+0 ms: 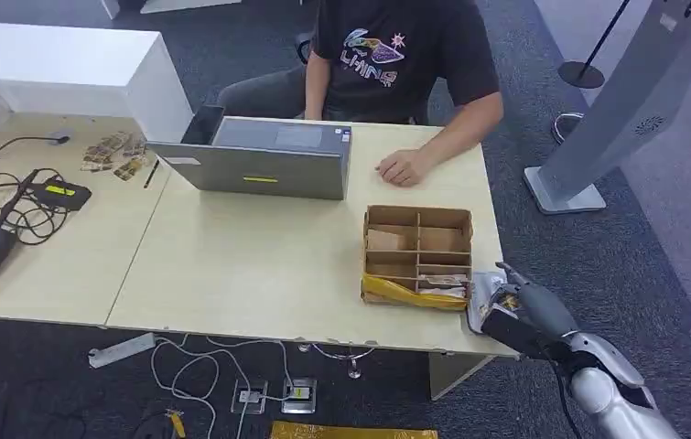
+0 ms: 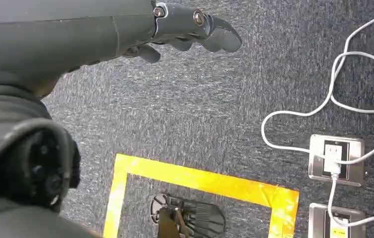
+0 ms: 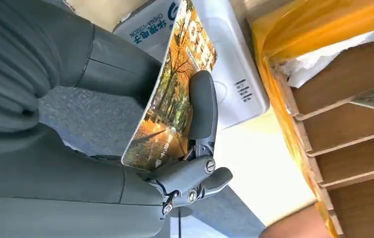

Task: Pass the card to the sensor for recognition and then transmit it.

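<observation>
The right hand (image 1: 517,306) is gripping the card (image 3: 175,94) between thumb and fingers at the near right corner of the table (image 1: 259,265), holding it against the white sensor (image 3: 234,74), which is sitting just beside the cardboard divider box (image 1: 417,254). That box, with yellow wrapping along its near edge, is standing right next to the sensor on the side away from the table's right edge. The left hand (image 2: 189,29) is hanging over the carpet with fingers extended, holding nothing, above yellow floor tape (image 2: 199,181) and a floor socket (image 2: 336,158). Beyond the box, a grey laptop (image 1: 264,160) is sitting open, and a seated person's hand (image 1: 403,167) is resting on the table's far edge
</observation>
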Available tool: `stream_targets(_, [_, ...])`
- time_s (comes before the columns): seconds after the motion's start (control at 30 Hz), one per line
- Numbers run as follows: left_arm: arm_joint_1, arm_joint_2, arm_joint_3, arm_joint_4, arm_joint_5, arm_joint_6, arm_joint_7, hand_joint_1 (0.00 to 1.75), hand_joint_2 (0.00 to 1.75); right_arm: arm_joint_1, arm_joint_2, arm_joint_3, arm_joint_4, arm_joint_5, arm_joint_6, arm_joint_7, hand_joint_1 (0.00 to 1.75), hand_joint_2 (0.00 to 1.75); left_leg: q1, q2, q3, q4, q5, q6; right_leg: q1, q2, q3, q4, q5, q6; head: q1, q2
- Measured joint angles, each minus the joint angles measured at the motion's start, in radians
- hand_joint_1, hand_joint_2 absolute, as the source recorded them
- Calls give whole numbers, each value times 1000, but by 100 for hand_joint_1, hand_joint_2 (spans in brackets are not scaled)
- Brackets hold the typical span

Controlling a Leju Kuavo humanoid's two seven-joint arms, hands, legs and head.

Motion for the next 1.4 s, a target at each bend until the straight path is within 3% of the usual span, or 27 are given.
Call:
stream_targets(0.93, [0, -4, 1, 0, 2, 7, 4, 0, 0, -29, 6, 14, 84, -10, -53, -13, 175, 175, 0, 2, 2, 0, 0, 0, 0, 1, 1, 0, 0, 0, 0, 0])
stream_targets(1.4, [0, 2, 1, 1, -26, -4, -2, 0, 0, -42, -37, -23, 121, -44, -100, -9, 175, 175, 0, 2, 1, 0, 0, 0, 0, 1, 1, 0, 0, 0, 0, 0])
